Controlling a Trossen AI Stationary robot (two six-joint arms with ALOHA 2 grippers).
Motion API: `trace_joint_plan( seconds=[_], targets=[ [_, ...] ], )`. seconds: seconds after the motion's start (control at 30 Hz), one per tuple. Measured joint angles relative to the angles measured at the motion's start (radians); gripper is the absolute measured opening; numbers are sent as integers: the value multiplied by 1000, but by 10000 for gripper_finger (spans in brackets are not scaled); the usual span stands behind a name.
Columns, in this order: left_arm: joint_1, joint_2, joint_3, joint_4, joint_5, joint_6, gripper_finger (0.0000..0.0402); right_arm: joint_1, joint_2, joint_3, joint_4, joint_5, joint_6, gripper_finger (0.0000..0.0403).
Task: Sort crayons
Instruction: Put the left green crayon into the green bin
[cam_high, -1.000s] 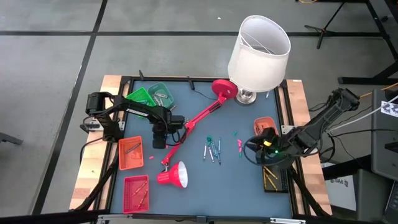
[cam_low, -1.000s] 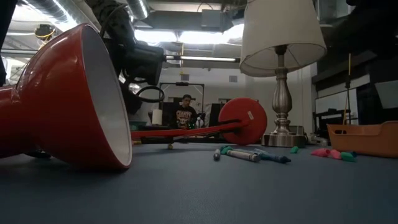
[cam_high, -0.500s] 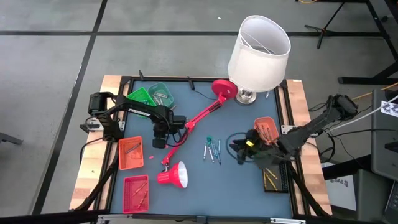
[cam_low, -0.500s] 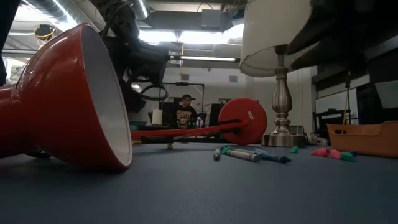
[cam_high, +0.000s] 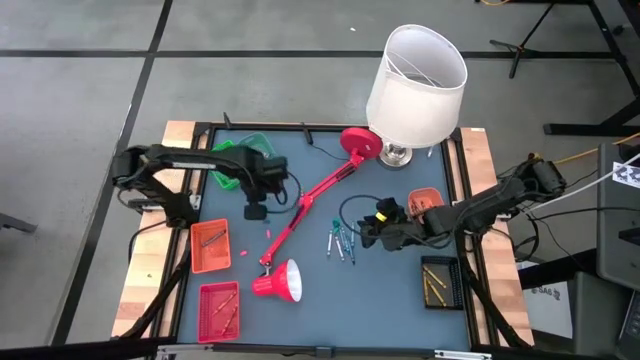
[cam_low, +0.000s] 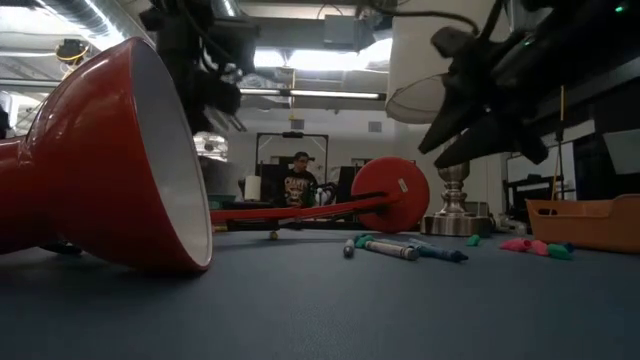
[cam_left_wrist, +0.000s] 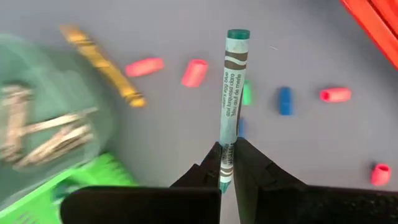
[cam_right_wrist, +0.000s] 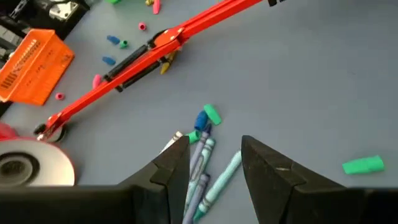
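The left gripper (cam_left_wrist: 227, 167) pinches a teal crayon (cam_left_wrist: 232, 99) with a white, black-lettered wrapper. At its ten o'clock lie a yellow crayon (cam_left_wrist: 102, 65) and pink stubs (cam_left_wrist: 144, 66). The bin (cam_left_wrist: 59, 180) is green.

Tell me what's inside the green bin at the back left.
The green bin is mostly covered by the left arm in the high view. The left wrist view shows blurred pale sticks in a greenish container; their colours and count can't be read.

The green bin (cam_left_wrist: 43, 186) beside the teal crayon (cam_left_wrist: 230, 106) is blurred; its contents cannot be told apart
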Motion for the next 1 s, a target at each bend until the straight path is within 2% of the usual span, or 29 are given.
trace_joint_plan(
  seconds=[0.2, 0.47, 0.77, 1.0],
  targets=[
    [121, -127, 2, -16, -74, 0, 4, -34, 56, 0, 96, -29, -12, 143],
    [331, -155, -3, -75, -202, 2, 5, -37, 139, 0, 190, -30, -25, 143],
    [539, -155, -87, -77, -203, -16, 5, -36, 201, 0, 206, -37, -25, 143],
    [617, -155, -178, -5, -201, -61, 5, -36, 208, 0, 205, -28, -23, 143]
  ],
)
